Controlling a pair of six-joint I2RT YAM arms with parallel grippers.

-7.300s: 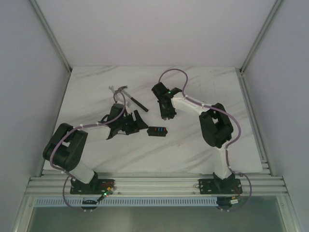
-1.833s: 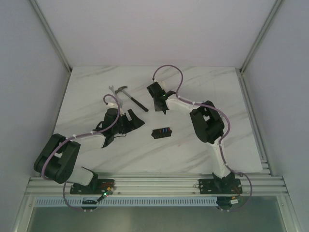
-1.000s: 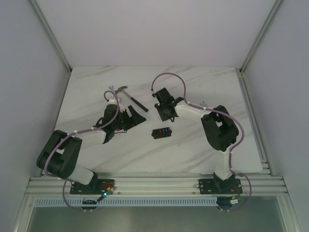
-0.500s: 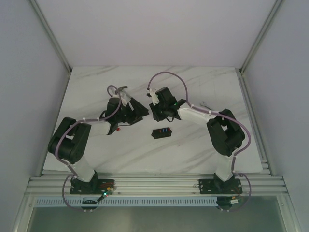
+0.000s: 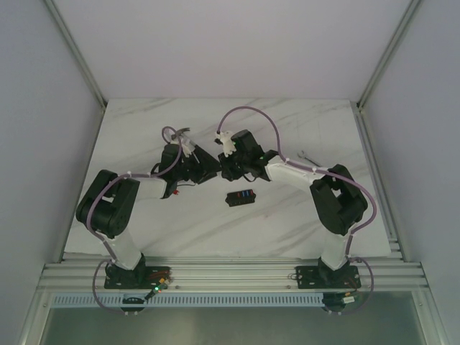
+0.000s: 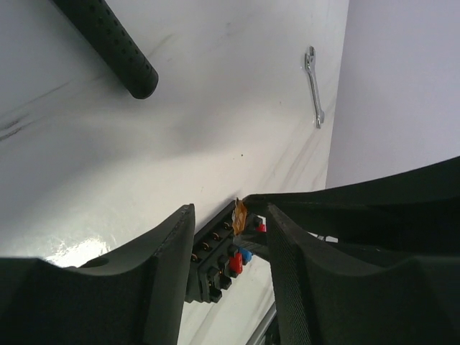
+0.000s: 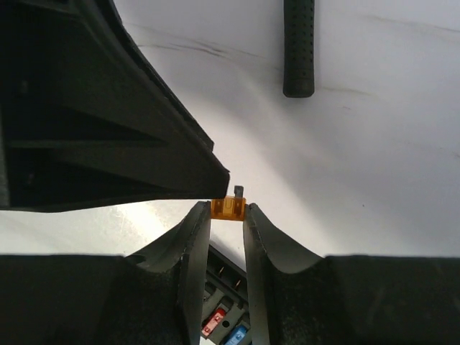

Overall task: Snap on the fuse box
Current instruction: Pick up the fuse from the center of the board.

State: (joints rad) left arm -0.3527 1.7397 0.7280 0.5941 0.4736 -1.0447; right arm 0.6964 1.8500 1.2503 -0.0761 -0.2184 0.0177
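The fuse box (image 5: 238, 197) lies flat near the middle of the table (image 5: 172, 230), a little toward the near edge from the two grippers, which meet in the air just above and beyond it. It looks like a small, light, stiff block of black plastic, with blue and red fuses seated in its slots. It would probably slide on the smooth top if pushed, so it is best steadied by its long outer walls, away from the slots. The right gripper (image 7: 228, 213) is clenched on a small orange fuse (image 7: 230, 208), pinched by its flat sides. The left gripper (image 6: 228, 215) has its fingers apart and grasps nothing, and one fingertip stands right against the fuse. That finger crowds the way down to the box. A hammer (image 6: 115, 47), lying toward the far edge, and a wrench (image 6: 314, 86), nearer the right edge, are well apart from the box and should not interfere.
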